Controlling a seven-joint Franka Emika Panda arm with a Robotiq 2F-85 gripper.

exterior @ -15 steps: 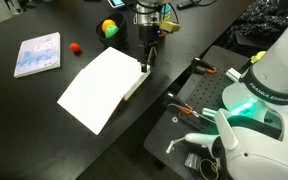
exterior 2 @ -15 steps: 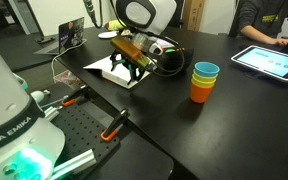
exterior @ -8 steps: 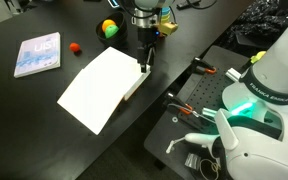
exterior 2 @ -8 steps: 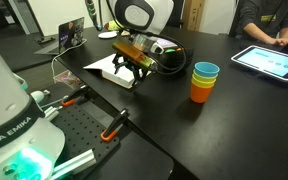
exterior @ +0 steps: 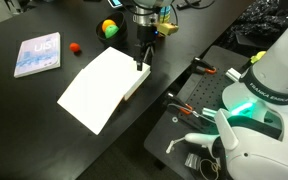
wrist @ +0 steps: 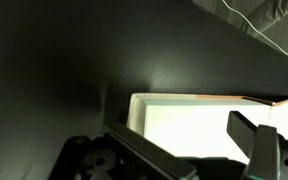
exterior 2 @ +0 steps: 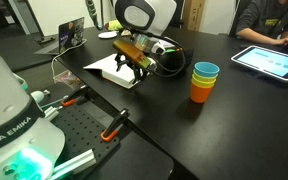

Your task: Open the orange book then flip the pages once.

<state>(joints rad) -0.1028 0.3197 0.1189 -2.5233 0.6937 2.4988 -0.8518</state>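
The orange book [exterior: 102, 88] lies open on the black table, with a large white page facing up and a strip of tan cover along its near edge. It also shows in the other exterior view [exterior 2: 115, 68]. My gripper [exterior: 141, 64] points down at the book's far right corner and shows in the other exterior view too [exterior 2: 134, 68]. In the wrist view the white pages [wrist: 189, 125], with cream edges and an orange strip of cover, lie under the jaws [wrist: 209, 160]. The fingers stand apart with bare page between them, so the gripper looks open and empty.
A thin light-blue book [exterior: 37, 53], a small red ball [exterior: 74, 46] and a green-yellow ball [exterior: 109, 28] lie further along the table. Stacked cups [exterior 2: 205, 80] stand beside the arm. A tablet [exterior 2: 269, 60] and a seated person are at the far end.
My gripper has lowered slightly at the book's corner. The book and its white page look unchanged.
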